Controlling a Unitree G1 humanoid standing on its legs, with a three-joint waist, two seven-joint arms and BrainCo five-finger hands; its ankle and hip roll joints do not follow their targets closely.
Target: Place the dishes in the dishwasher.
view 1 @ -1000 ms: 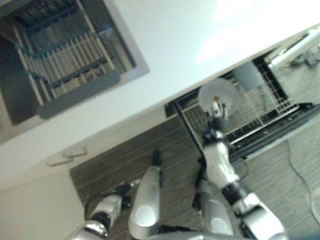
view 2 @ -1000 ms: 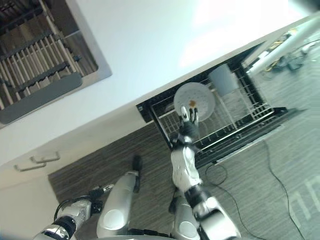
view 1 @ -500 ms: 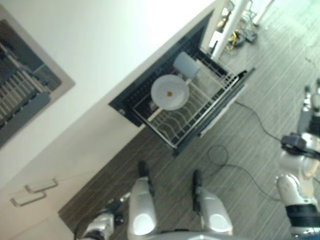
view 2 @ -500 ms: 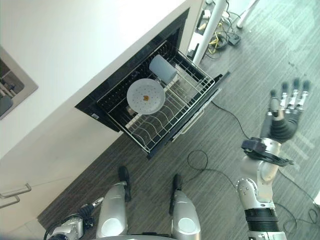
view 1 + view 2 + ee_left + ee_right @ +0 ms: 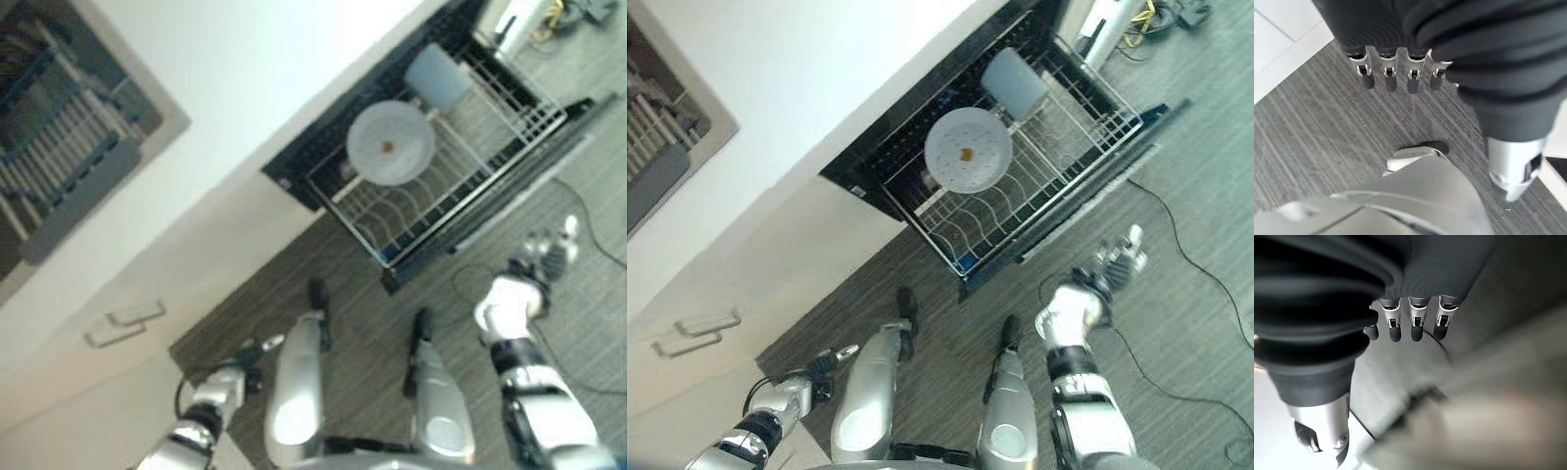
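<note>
A round plate [image 5: 967, 150] is seen lying in the pulled-out dishwasher [image 5: 872, 171] rack [image 5: 1068, 147], at about 1 o'clock in the eye views, with a grey cup [image 5: 1014, 80] just beside it toward the rack's far end. The right hand [image 5: 1114, 262] is held over the floor [image 5: 1205, 176] near the rack's front edge, fingers straight and empty. The left hand [image 5: 828, 360] hangs at 7 o'clock, fingers relaxed, empty. A sink [image 5: 69, 147] is set in the bench [image 5: 294, 49].
</note>
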